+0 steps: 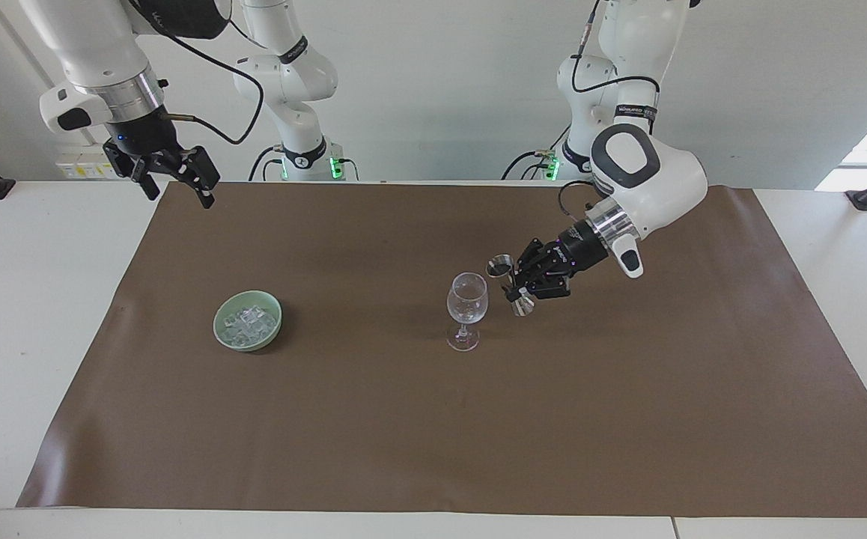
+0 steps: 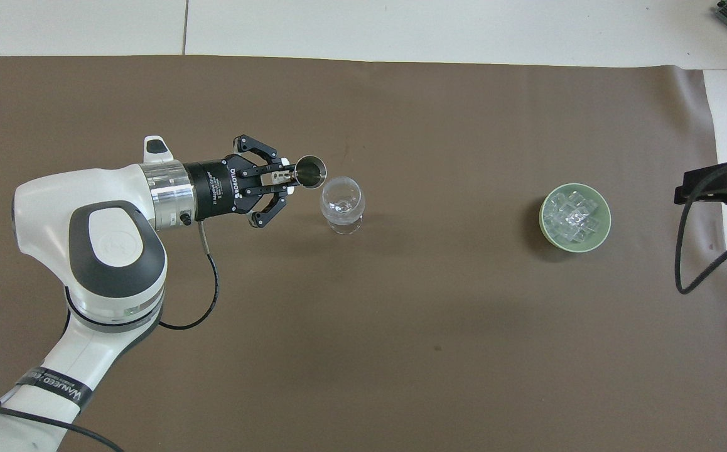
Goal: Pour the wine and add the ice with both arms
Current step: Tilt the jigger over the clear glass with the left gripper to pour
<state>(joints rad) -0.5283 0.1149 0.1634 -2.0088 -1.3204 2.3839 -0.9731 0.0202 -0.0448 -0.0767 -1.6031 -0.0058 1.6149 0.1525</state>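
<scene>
Ice sits in its green bowl — left gripper, clamped on a tilted steel jigger, hangs just beside the wine glass; right gripper waits, fingers apart.

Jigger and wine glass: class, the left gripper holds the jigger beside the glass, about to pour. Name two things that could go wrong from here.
1. The jigger sits level with the rim of the wine glass and very close to it; a tilt may knock the tall, thin-stemmed glass over.
2. The jigger's mouth is beside the glass, not over it, so wine may spill onto the brown mat.
</scene>
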